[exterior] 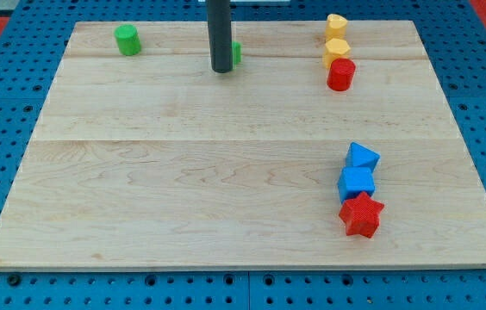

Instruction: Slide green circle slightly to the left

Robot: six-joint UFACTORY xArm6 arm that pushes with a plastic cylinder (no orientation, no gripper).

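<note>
Leftward nudge of green circle: approach stage on the wooden counter (183,172).

Far left near the view's top: green circle (127,40), upright, alone, untouched. Well to its right: my tip (221,69), resting on the counter, probably placed on that side because a leftward push must begin from the right. Just behind the rod, peeking out on its right: a second green block (236,53), shape hidden, contact unclear. Further right, clustered out of the path: two yellow blocks (337,24) (336,50), red cylinder (341,74); lower right, two blue blocks (363,158) (357,182) and red star (362,215). No hand fitted, so nothing open, closed or gripped.
</note>
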